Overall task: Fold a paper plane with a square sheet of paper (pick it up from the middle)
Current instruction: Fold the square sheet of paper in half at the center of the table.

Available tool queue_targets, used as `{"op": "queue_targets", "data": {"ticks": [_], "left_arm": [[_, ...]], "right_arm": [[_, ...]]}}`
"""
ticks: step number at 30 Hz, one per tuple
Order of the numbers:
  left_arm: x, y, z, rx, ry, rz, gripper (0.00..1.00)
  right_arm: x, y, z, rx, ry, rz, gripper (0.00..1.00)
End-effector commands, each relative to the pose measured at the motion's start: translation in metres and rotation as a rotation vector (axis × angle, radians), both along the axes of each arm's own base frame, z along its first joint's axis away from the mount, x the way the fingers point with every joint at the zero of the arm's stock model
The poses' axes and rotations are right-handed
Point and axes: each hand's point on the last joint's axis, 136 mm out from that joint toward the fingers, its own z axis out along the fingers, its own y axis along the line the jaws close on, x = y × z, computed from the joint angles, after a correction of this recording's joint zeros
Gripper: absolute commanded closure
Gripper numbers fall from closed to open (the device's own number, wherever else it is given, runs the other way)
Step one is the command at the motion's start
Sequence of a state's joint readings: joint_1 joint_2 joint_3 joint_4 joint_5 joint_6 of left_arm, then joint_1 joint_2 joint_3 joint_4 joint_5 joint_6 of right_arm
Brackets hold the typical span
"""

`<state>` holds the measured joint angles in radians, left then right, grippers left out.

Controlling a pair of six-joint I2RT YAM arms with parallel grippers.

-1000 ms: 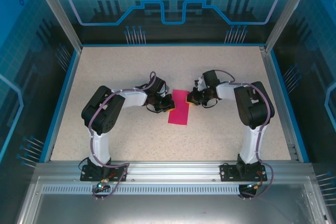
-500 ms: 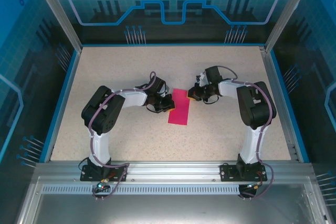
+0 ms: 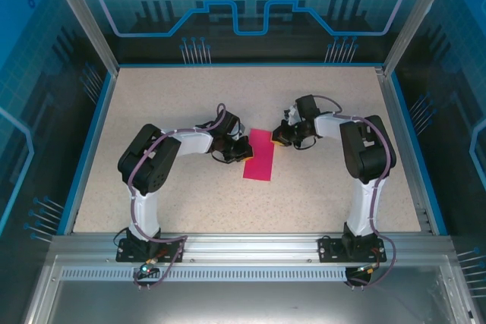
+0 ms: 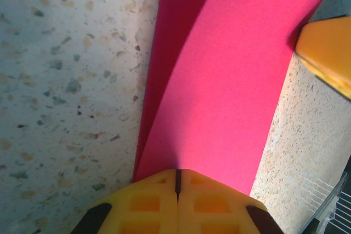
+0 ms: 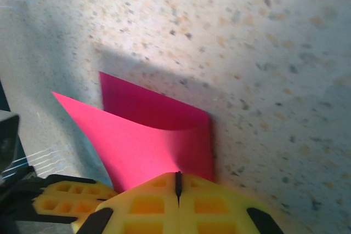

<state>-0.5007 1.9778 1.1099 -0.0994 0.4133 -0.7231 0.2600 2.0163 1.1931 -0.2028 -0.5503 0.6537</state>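
The square sheet of paper (image 3: 259, 155) is magenta-pink and lies folded in half as a narrow strip at the table's middle. My left gripper (image 3: 244, 149) is shut, its yellow tips resting on the strip's left edge. In the left wrist view the paper (image 4: 230, 75) runs out from under the shut left gripper (image 4: 177, 171), its lower layer showing along the left. My right gripper (image 3: 279, 139) is shut at the strip's far right corner. In the right wrist view the right gripper (image 5: 177, 175) touches the paper (image 5: 148, 141), whose top layer bows upward. No paper plane shape is seen.
The speckled table (image 3: 190, 96) is bounded by a blue rim (image 3: 89, 142) and transparent walls. An aluminium rail (image 3: 250, 244) runs along the near edge by both arm bases. The other arm's yellow fingers show as the right fingers (image 4: 326, 53) and the left fingers (image 5: 60, 198).
The right arm's wrist has drawn slightly back and toward the far side; its tip stays at the paper's corner. The left arm and the paper have not moved.
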Motion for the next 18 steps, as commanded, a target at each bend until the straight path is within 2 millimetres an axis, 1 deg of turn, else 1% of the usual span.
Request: {"op": "queue_targets", "data": {"ticks": [1,6,14,16,18], "left_arm": [[-0.042,0.032,-0.055,0.184,0.161,-0.004,1.0],[-0.042,0.032,-0.056,0.184,0.163,-0.005,1.0],[-0.043,0.033,-0.057,0.188,0.169,-0.004,1.0],[-0.043,0.034,-0.057,0.19,0.168,-0.004,1.0],[-0.043,0.034,-0.057,0.195,0.168,-0.008,1.0]], "right_arm": [[0.017,0.0,0.029,0.065,-0.037,-0.004,1.0],[0.02,-0.001,0.011,0.051,0.001,-0.011,1.0],[0.01,-0.008,-0.025,-0.005,0.076,-0.022,1.0],[0.01,-0.01,-0.028,-0.027,0.084,-0.011,1.0],[0.013,-0.011,-0.02,-0.036,0.071,0.0,1.0]]}}
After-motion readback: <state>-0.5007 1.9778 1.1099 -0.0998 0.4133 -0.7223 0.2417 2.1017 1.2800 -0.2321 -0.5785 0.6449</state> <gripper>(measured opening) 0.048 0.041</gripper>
